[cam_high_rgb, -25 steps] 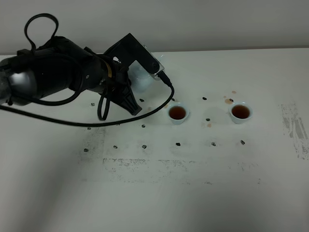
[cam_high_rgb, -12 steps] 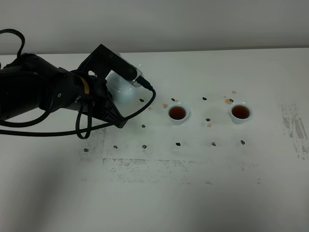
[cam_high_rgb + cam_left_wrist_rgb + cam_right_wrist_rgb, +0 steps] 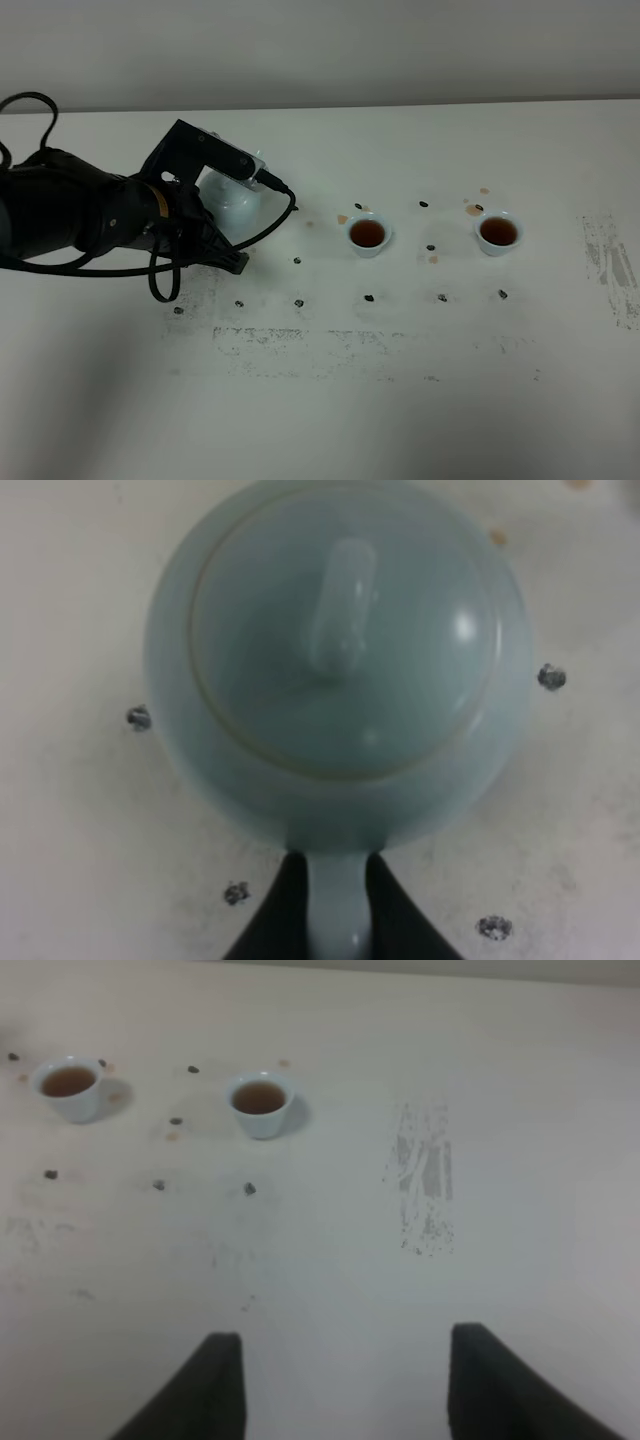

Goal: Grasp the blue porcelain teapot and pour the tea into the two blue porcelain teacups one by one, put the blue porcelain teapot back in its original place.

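Observation:
The blue porcelain teapot (image 3: 340, 650) is pale blue with a domed, knobbed lid and stands upright at the table's left. My left gripper (image 3: 338, 905) is shut on its handle, one dark finger on each side. In the high view the teapot (image 3: 232, 195) is mostly hidden behind the black left arm (image 3: 90, 215). I cannot tell whether its base touches the table. The two blue porcelain teacups (image 3: 368, 234) (image 3: 498, 232) stand to the right, each holding reddish-brown tea. Both cups (image 3: 68, 1082) (image 3: 260, 1100) also show in the right wrist view, far from my right gripper (image 3: 340, 1390), which is open and empty.
Small black marks (image 3: 369, 297) dot the white table in rows. Brown tea spots (image 3: 470, 208) lie near the cups. A grey scuffed patch (image 3: 610, 265) sits at the right edge. A black cable (image 3: 165, 285) loops from the left gripper's camera back along the left arm, above the table.
The left arm has carried the teapot leftward and lower, away from the nearer cup. The cups and the right gripper have not moved.

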You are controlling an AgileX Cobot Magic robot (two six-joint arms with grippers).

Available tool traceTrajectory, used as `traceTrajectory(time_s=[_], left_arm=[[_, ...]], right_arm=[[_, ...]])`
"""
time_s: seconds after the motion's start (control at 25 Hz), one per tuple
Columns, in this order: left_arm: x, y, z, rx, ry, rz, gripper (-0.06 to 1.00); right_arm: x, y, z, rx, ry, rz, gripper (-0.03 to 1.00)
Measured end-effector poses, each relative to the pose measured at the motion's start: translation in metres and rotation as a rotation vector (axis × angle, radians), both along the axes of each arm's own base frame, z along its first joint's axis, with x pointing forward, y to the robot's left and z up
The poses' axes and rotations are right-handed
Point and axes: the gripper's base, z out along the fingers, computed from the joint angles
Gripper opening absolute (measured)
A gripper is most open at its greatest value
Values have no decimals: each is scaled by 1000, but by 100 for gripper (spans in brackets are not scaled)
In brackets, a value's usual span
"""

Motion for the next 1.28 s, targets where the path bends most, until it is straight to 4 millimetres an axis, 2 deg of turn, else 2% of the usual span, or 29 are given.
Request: traceTrajectory(time_s=[0.16, 0.32, 0.56, 1.04, 1.12, 1.28], left_arm=[[5, -3, -21, -9, 29, 11, 3], [6, -4, -32, -6, 46, 13, 3], [8, -5, -40, -9, 49, 13, 3], [9, -5, -41, -12, 45, 12, 4], [9, -5, -41, -14, 46, 15, 7], [8, -5, -41, -15, 48, 19, 22]], right_arm=[[0, 0, 0, 0, 0, 0, 48], [0, 0, 0, 0, 0, 0, 48], [0, 0, 0, 0, 0, 0, 48], [0, 0, 0, 0, 0, 0, 48], [0, 0, 0, 0, 0, 0, 48], [0, 0, 0, 0, 0, 0, 48]])
